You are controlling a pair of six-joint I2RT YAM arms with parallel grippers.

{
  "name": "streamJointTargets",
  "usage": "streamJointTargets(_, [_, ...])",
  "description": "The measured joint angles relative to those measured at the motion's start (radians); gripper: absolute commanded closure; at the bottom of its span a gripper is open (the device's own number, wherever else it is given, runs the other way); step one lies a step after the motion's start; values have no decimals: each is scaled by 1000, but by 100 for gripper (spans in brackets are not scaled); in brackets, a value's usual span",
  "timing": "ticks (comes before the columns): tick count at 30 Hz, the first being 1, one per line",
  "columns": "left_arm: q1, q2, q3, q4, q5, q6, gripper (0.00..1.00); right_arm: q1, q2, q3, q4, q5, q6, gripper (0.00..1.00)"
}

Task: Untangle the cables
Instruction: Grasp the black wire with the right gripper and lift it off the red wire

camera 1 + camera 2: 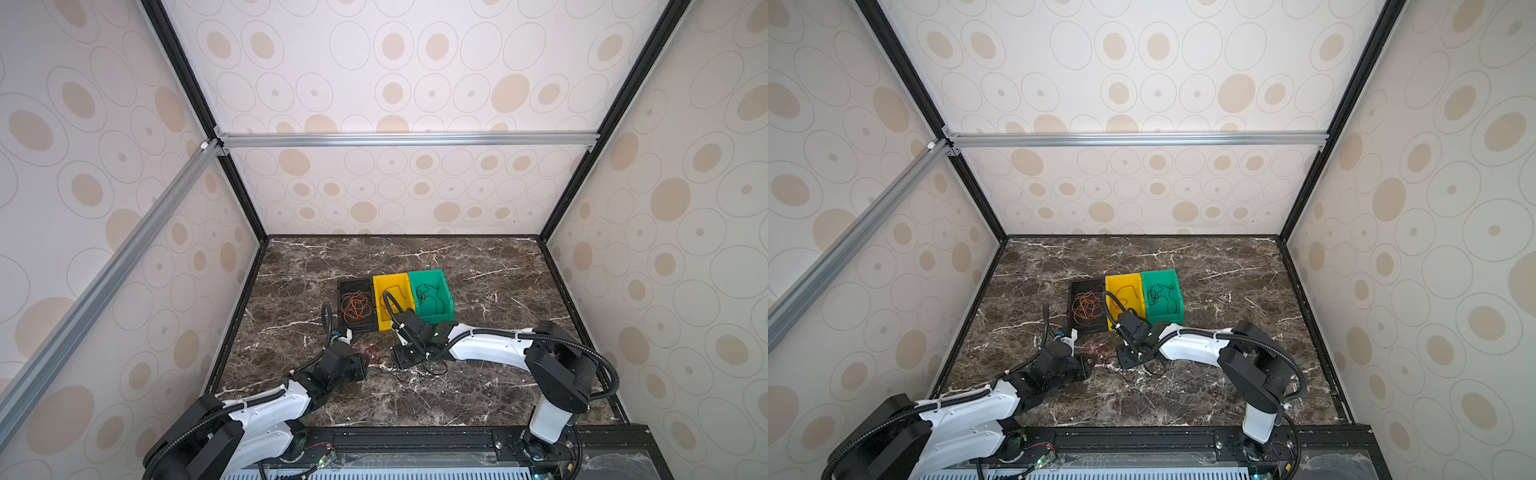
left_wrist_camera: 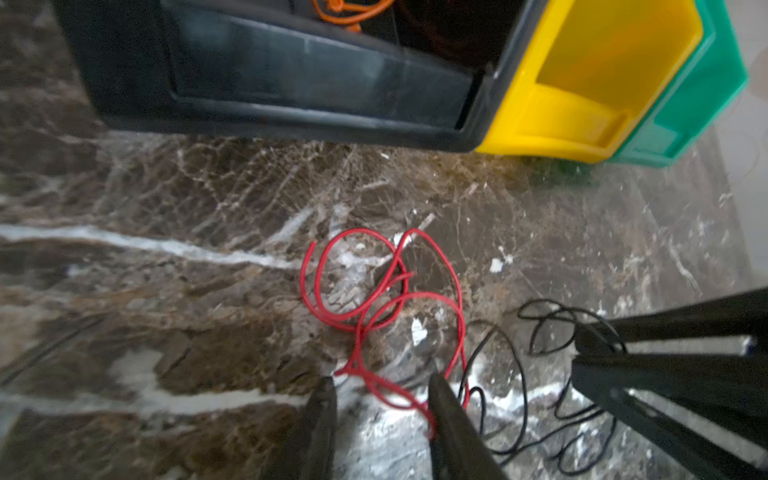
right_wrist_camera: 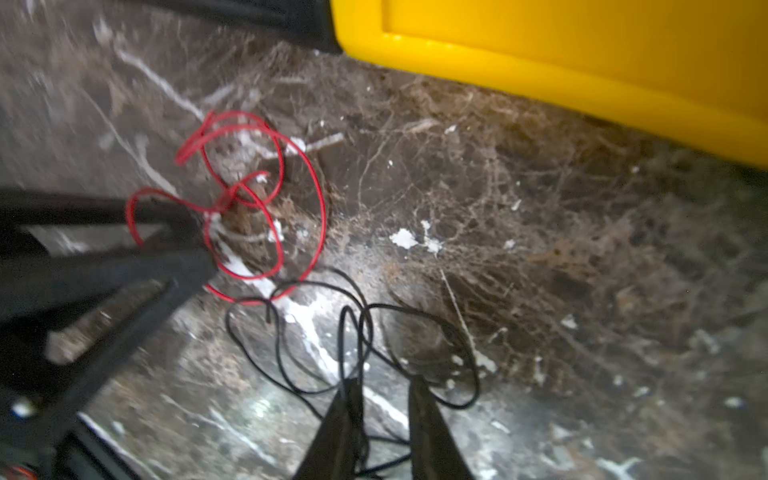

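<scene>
On the marble in front of the bins lie a looped red cable (image 2: pixel 415 295) (image 3: pixel 322 208) and a curly black cable (image 3: pixel 473 365) (image 2: pixel 521 374), their loops touching. My left gripper (image 2: pixel 382 378) is down over the red cable's near end; its jaws stand apart, a red strand crosses the gap and touches one finger. My right gripper (image 3: pixel 384 381) is down over the black cable with a narrow gap between its jaws and black strands running through. In a top view the two grippers face each other, left (image 1: pixel 365 360), right (image 1: pixel 401 361). Orange cables (image 1: pixel 355 307) lie in the black bin.
Three bins stand in a row just beyond the grippers: the black bin (image 1: pixel 353 283), the yellow bin (image 1: pixel 390 279) and the green bin (image 1: pixel 428 275), which holds a thin black cable (image 1: pixel 426 293). Patterned walls close off the table on three sides.
</scene>
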Motion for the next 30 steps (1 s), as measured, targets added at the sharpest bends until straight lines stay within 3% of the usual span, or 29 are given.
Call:
streamJointTargets(3, [2, 27, 0, 26, -3, -2, 91, 0, -39, -18, -6, 29, -26, 98])
streamJointTargets(5, [4, 32, -2, 26, -4, -3, 94, 0, -89, -42, -14, 53, -45, 100])
streamJointTargets(18, [45, -109, -24, -64, -21, -3, 95, -63, -350, -158, -88, 164, -107, 100])
streamJointTargets(30, [81, -167, -24, -151, -34, -2, 95, -232, -629, -204, -228, 279, -120, 100])
